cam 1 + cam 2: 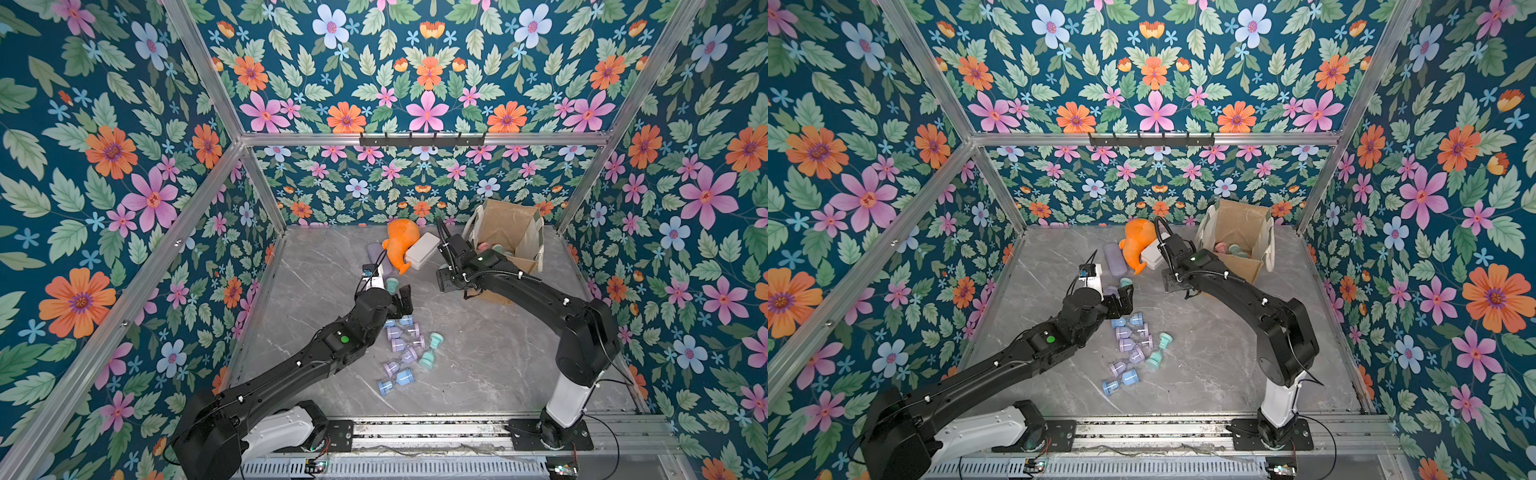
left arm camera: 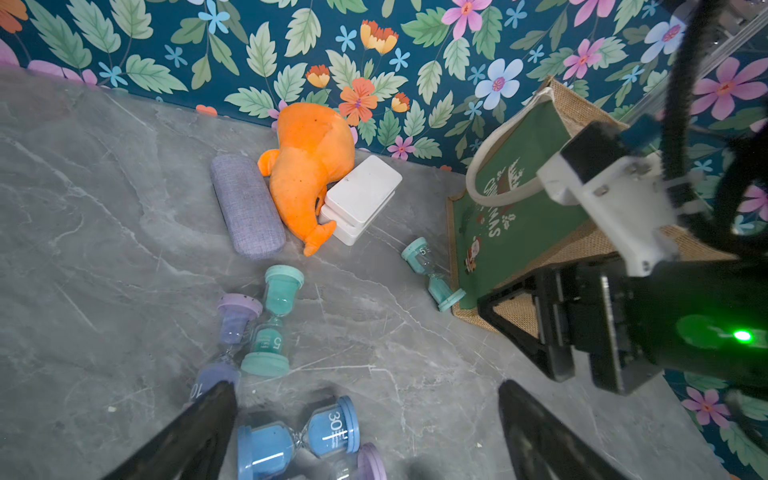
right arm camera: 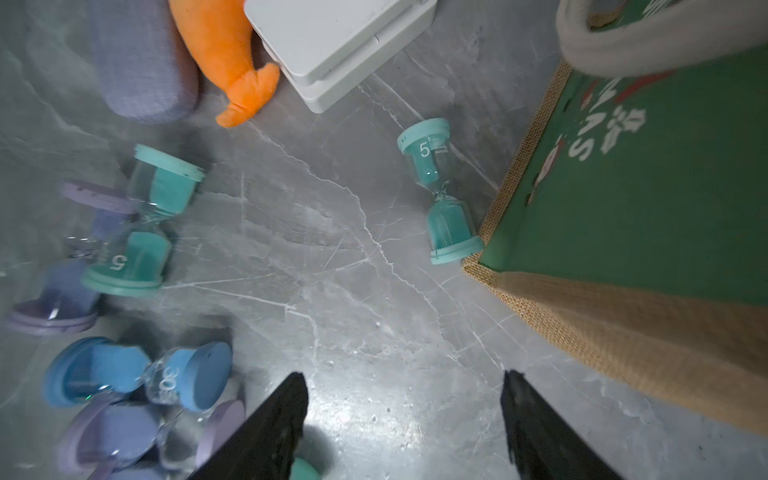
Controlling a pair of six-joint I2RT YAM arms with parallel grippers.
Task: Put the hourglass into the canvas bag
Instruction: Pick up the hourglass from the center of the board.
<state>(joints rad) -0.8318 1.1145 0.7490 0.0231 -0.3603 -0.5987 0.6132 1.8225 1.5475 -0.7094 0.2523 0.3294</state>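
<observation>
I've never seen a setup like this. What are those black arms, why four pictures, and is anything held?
Those are two robot arms, the left arm and the right arm. Two pictures look down from overhead; the other two come from a camera on each arm's wrist. On the grey table lie a cluster of hourglasses, an orange plush toy, a white box and a grey case. The canvas bag stands at the back, with what look like more hourglasses inside; one teal hourglass lies beside its base. The left arm's fingers and the right arm's fingers stand open, holding nothing.

Teal hourglass (image 3: 446, 224), orange plush (image 2: 309, 166)
</observation>
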